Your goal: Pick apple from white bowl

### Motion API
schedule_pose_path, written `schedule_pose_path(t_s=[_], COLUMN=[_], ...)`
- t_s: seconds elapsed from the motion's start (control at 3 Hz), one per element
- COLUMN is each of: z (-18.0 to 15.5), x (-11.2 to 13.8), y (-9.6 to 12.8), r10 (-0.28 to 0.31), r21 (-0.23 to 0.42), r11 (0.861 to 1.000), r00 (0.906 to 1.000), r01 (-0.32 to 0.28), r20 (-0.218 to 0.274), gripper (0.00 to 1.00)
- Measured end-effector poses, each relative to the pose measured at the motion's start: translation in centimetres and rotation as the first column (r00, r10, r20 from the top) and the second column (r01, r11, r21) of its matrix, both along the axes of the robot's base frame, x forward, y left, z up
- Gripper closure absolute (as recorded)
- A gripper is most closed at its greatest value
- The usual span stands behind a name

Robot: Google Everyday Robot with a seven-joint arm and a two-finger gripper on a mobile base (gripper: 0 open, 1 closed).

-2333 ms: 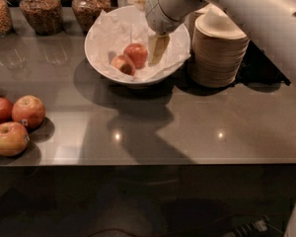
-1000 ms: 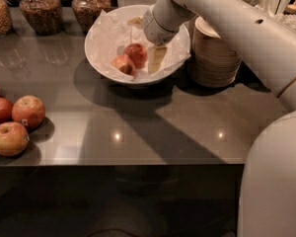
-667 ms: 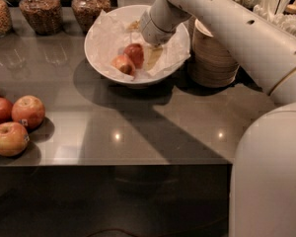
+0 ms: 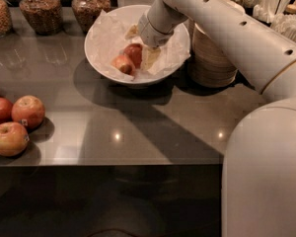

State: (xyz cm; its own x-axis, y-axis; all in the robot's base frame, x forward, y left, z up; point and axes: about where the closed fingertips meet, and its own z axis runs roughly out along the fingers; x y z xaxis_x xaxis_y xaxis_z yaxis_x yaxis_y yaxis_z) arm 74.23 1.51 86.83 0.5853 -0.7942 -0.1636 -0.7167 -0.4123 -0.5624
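Note:
The white bowl [image 4: 96, 53], wide and lined with crinkled white paper, stands at the back middle of the grey counter. In it lies the deep red apple [image 4: 134, 53], with a paler orange apple [image 4: 122, 63] touching its front left. My gripper [image 4: 142, 44] reaches down into the bowl from the right. It is open, with one pale finger [image 4: 151, 58] just right of the red apple and the other [image 4: 132, 31] behind it. The apple rests on the paper and is not lifted.
A stack of cream disposable bowls [image 4: 212, 53] stands right of the white bowl, under my arm [image 4: 227, 28]. Glass jars [image 4: 39, 9] line the back left. Larger stickered apples [image 4: 27, 111] lie at the left edge. Cutlery [image 4: 266, 4] sits at the back right.
My arm has swung nearer the camera and now fills the right side. The gripper has settled slightly lower around the red apple. The apples have not moved.

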Motion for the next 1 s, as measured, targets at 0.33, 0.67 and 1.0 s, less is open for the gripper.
schedule_pose_path(t_s=[0.33,0.67,1.0], z=[-0.36,-0.71,-0.84], x=[-0.08,-0.21,-0.31], y=[0.10,0.18,0.20], r10=[0.004,0.008,0.010], r21=[-0.003,-0.006,-0.007], r11=[1.000,1.000,1.000], r00=[1.0000,0.9998,0.9998], r01=[-0.004,-0.008,-0.010], r20=[-0.008,-0.016,-0.019], gripper=[0.32,0.43,0.66])
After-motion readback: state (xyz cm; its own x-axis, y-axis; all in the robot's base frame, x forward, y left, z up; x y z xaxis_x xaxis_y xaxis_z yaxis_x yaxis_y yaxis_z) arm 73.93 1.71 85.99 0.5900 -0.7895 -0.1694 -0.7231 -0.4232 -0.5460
